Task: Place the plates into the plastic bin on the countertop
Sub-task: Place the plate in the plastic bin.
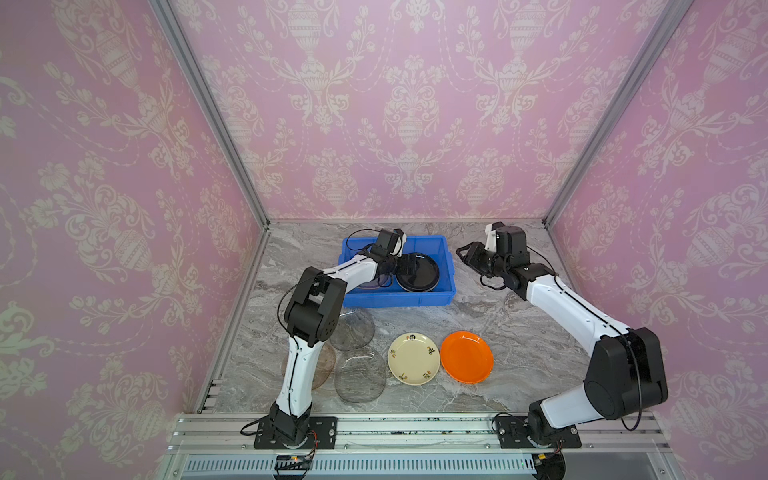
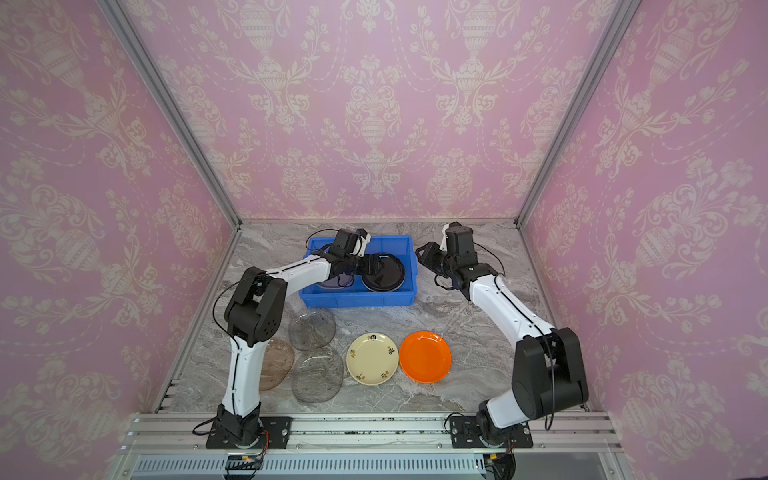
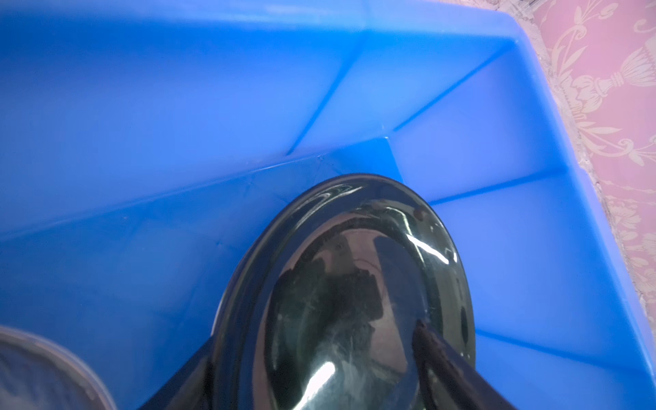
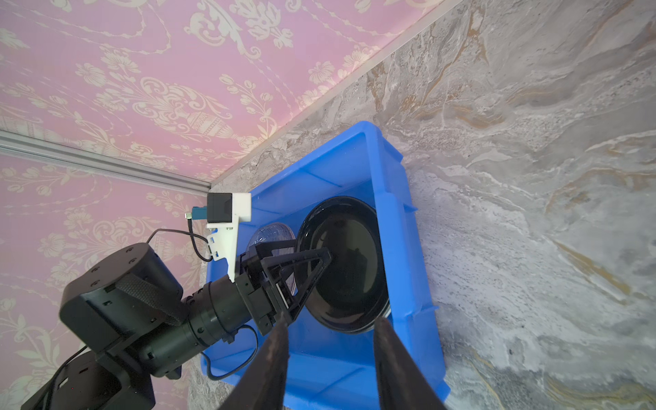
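The blue plastic bin (image 1: 399, 299) (image 2: 357, 299) (image 4: 397, 198) stands at the back of the countertop (image 1: 519, 332). A black plate (image 1: 417, 272) (image 2: 384, 272) (image 3: 355, 284) (image 4: 348, 269) lies in its right half. A clear plate (image 3: 35, 372) (image 4: 273, 230) lies in its left half, mostly hidden by my left arm. My left gripper (image 1: 409, 265) (image 3: 316, 333) is open; its fingers stand wide apart across the black plate's near rim. My right gripper (image 1: 461, 251) (image 4: 332, 323) hovers open and empty just right of the bin.
On the counter in front of the bin lie a clear grey plate (image 1: 353, 330), an amber plate (image 1: 324, 365), another clear grey plate (image 1: 359, 376), a cream plate (image 1: 413, 358) and an orange plate (image 1: 466, 356). My left arm crosses above the amber one.
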